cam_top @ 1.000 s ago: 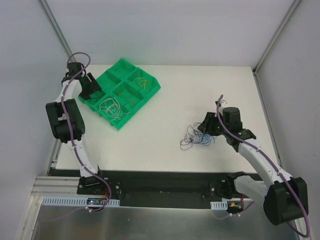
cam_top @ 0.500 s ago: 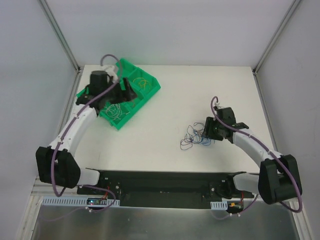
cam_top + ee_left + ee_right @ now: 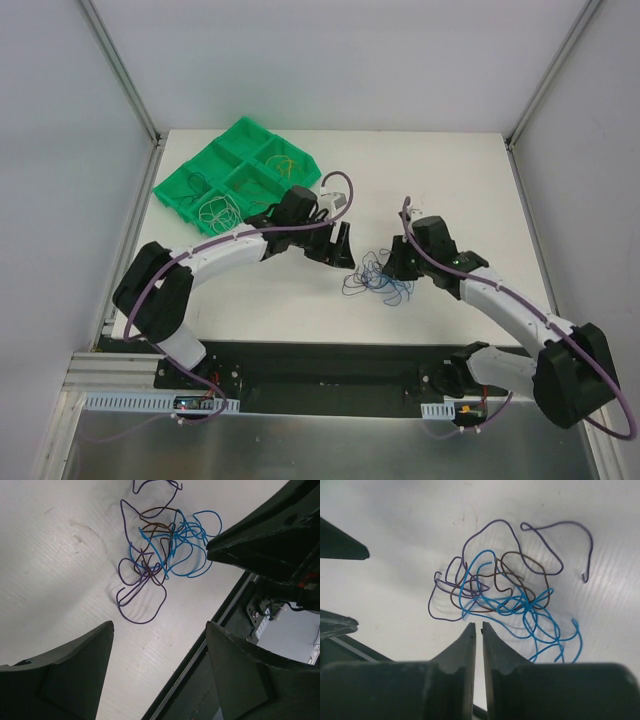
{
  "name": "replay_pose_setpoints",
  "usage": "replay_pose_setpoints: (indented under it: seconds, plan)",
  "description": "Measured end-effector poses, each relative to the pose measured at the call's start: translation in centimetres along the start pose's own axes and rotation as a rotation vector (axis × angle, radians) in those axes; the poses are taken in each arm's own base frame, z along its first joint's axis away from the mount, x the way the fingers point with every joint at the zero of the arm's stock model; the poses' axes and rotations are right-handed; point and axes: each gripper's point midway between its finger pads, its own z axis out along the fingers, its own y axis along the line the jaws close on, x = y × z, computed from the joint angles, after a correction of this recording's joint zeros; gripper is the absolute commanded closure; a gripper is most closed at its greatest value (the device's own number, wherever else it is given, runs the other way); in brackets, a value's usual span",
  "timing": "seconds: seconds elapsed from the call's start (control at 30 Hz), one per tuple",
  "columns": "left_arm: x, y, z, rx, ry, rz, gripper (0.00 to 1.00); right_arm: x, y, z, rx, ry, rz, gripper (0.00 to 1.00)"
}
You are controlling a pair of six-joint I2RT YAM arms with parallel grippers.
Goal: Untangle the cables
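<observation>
Left end effector (image 3: 340, 245): open, jaws spread wide with no strand between them. It hangs low over the bench (image 3: 450, 180), just beside the tangle at its 10 o'clock in the top view. In the left wrist view (image 3: 159, 626) the tangle lies ahead at 12 o'clock, clear of both fingers.

Right end effector (image 3: 393, 262): jaws drawn almost together, with only a thin slit between the 2 fingers in the right wrist view (image 3: 478, 630). Its tips sit at the near edge of the tangle, at its 1 o'clock in the top view. Whether a strand is pinched cannot be told.

Cables (image 3: 378, 278): 1 loose tangle of thin blue, purple and brown strands lying flat on the white bench between the 2 end effectors, near bench centre toward 5 o'clock. The blue loops are knotted through the brown and purple ones (image 3: 160, 560) (image 3: 505, 595).

Green tray (image 3: 180, 190): compartmented, at 10 o'clock on the bench, well apart from the tangle. Wire loops (image 3: 215, 210), pale and yellow, lie in separate compartments.
</observation>
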Motion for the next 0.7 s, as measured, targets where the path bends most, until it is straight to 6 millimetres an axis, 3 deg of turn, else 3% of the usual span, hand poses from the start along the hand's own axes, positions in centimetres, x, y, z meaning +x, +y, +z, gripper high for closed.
replay_pose_setpoints:
  seconds: [0.13,0.27,0.37,0.5,0.6,0.7]
  plan:
    - [0.0,-0.5,1.0,0.031,0.009,0.004,0.25,-1.4,-0.4,-1.2,0.001,-0.063,-0.004,1.00]
    - [-0.8,-1.3,1.2,0.064,-0.012,0.026,0.28,-1.1,-1.3,-2.1,0.028,-0.059,-0.005,1.00]
    - [-1.6,-2.1,1.2,0.093,-0.033,0.047,0.26,-2.3,-0.6,-4.5,0.019,-0.123,-0.038,1.00]
    - [-2.2,-2.8,1.4,0.110,-0.045,0.063,0.23,-6.2,0.9,-8.6,0.004,-0.291,-0.059,0.73]
    - [-3.1,-3.6,2.4,0.118,-0.050,0.100,0.26,-7.7,0.4,-10.1,0.025,-0.358,-0.026,0.69]
    - [-3.7,-4.7,4.1,0.128,-0.034,0.157,0.30,-6.9,-0.9,-9.5,0.056,-0.342,0.019,0.69]
